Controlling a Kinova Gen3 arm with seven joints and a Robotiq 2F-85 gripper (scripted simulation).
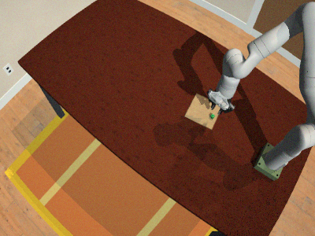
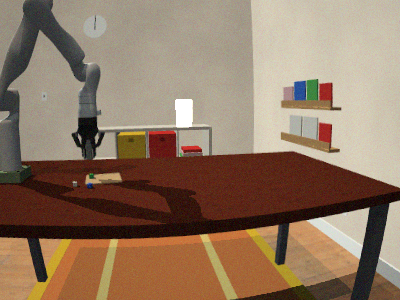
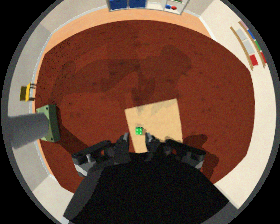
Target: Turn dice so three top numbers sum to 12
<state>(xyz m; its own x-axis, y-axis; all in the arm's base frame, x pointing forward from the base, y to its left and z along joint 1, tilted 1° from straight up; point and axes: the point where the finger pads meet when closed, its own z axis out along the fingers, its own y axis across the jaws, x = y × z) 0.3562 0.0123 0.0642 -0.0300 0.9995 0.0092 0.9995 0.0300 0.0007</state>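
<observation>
- A dark red-brown table (image 2: pixel 260 180) on dark legs fills the middle of the exterior view.
- A round wall clock (image 2: pixel 95 26) hangs at upper left.
- A low white shelf (image 2: pixel 150 128) against the back wall holds a yellow box (image 2: pixel 131 145), a red box (image 2: pixel 162 144) and a smaller red-and-white box (image 2: pixel 191 150).
- A white block (image 2: pixel 184 112) stands on top of it.
- Two wooden wall ledges (image 2: pixel 310 105) at right carry coloured panels.
- A wall socket (image 1: pixel 7 68) sits at the left edge of the top view.
- Yellow floor stripes (image 1: pixel 71 169) cross the orange floor at lower left.
</observation>
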